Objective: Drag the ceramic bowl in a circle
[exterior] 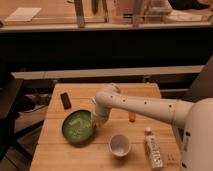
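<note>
The ceramic bowl (78,127) is wide, shallow and green with a darker rim, and sits on the left half of the wooden table (55,155). My white arm reaches in from the right and bends down over the bowl's right rim. The gripper (97,120) is at that right edge of the bowl, touching or just above the rim.
A small white cup (120,145) stands just right of and in front of the bowl. A plastic bottle (153,149) lies near the right front edge. A small orange object (132,116) sits under the arm, and a dark rectangular item (65,100) lies at the back left.
</note>
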Tool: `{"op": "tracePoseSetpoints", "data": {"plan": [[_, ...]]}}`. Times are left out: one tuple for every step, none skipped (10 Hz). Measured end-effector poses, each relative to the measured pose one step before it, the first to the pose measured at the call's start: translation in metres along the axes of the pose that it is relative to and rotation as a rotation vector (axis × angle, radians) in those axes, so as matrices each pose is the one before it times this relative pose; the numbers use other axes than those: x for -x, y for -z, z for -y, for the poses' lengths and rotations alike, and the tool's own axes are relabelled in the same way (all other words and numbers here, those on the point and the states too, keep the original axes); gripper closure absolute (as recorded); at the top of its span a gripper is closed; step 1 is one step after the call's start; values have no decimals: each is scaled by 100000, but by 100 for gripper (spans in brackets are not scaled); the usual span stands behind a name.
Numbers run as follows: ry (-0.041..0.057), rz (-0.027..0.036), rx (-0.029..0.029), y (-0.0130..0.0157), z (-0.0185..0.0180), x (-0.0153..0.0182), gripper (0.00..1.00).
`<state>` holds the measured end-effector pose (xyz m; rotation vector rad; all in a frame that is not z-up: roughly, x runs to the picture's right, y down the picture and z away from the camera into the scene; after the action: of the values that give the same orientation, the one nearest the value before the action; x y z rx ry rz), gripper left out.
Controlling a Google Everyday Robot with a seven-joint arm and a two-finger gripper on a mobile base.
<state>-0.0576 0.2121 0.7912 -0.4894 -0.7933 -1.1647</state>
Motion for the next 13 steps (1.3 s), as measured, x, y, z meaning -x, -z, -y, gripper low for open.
{"op": "tracePoseSetpoints", "data": {"plan": [[-778,86,33,39,-82,-25,99],[-730,110,99,51,-131,-27,99],[-655,37,76,150,-295,-68,99],[-534,184,253,94,-271,-78,99],[-228,248,144,36,-116,74,99],[-17,167,120,20,-11,106,99],[-347,65,167,97,-76,2,99],[-320,113,299,101,-123,-4,99],[-79,238,235,-7,-73,70,99],[-69,142,219,-18,-48,120,99],[-140,60,-54,28,-61,36,99],[-289,267,460,94,-266,-51,99],[76,278,376,23,-358,246,99]]}}
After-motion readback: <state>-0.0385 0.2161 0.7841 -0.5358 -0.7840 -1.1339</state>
